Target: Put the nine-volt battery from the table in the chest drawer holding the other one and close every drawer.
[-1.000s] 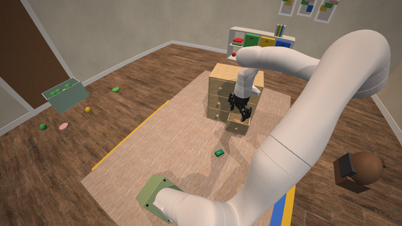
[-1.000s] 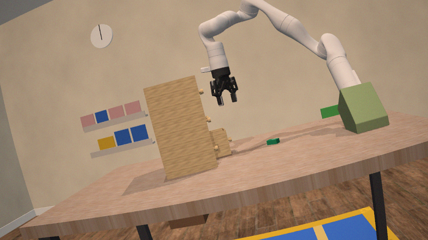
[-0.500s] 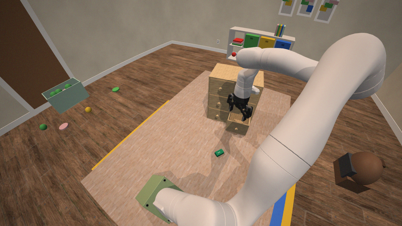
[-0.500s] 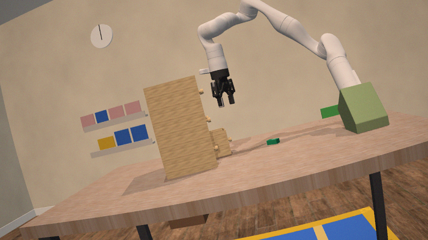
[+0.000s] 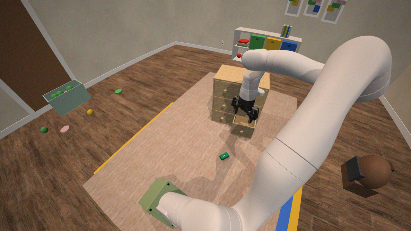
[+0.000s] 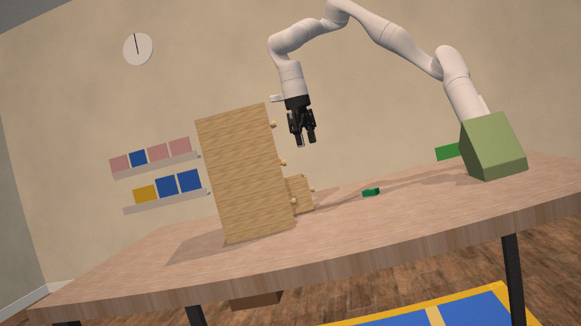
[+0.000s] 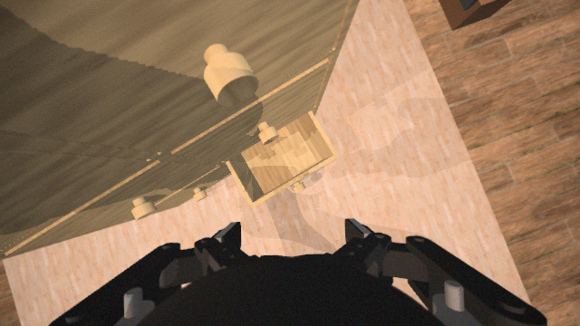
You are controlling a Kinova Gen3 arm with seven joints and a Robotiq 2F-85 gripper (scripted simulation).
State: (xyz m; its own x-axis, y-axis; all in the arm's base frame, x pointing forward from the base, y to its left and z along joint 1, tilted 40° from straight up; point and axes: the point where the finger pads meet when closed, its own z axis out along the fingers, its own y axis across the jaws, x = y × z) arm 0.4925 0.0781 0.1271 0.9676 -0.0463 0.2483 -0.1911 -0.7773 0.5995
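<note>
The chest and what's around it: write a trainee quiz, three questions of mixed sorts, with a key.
1. True or false: the green battery lies between the fingers of the gripper.

2. Which drawer stands pulled out of the chest?
A) a top one
B) a middle one
C) a bottom one

3. Fill in: the part of the open drawer's inside that the wrist view shows holds ____ batteries.

Key: 1 false; 2 C; 3 no.
</note>
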